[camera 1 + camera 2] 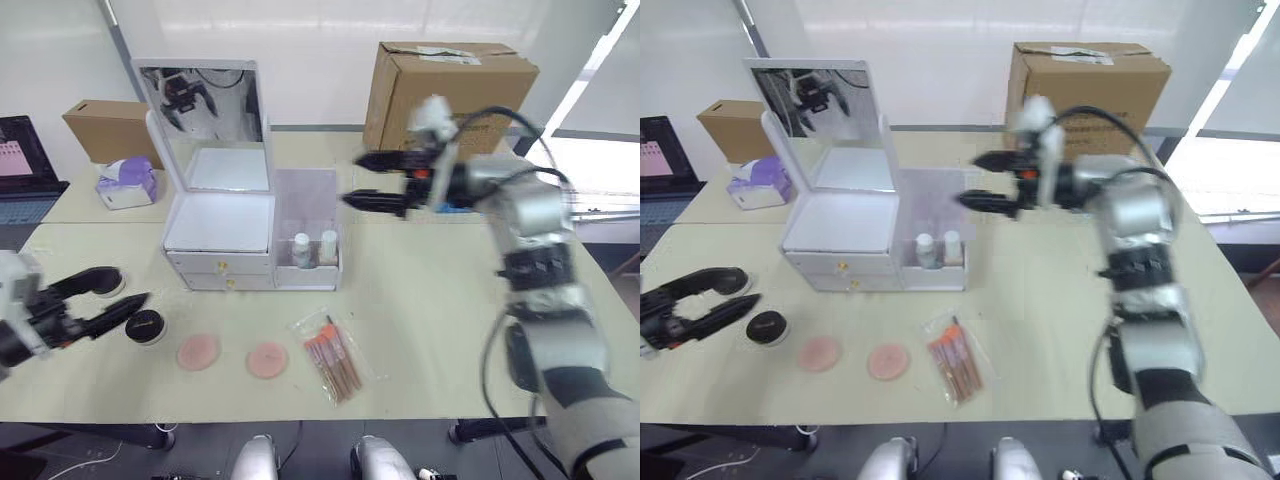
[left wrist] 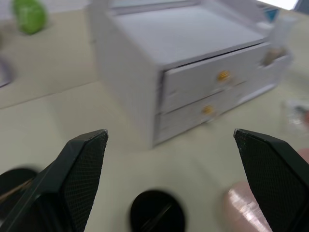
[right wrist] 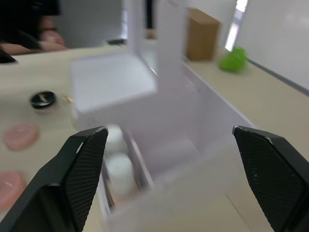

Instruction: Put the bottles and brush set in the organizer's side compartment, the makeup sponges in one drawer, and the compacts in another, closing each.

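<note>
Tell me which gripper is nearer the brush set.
Neither clearly. The brush set lies on the table in front of the organizer. The left gripper is low at the table's left by a compact; the right gripper is raised above the side compartment.

Head stereo pair, two wrist close-ups

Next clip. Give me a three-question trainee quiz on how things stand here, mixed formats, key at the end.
1. True or false: both bottles already stand in the side compartment.
2. Where is the brush set? A) in a drawer B) on the table in front of the organizer C) in the right tool
3. Fill in: the two sponges lie on the table, and both drawers are ____.

Key: 1 true; 2 B; 3 shut.
</note>
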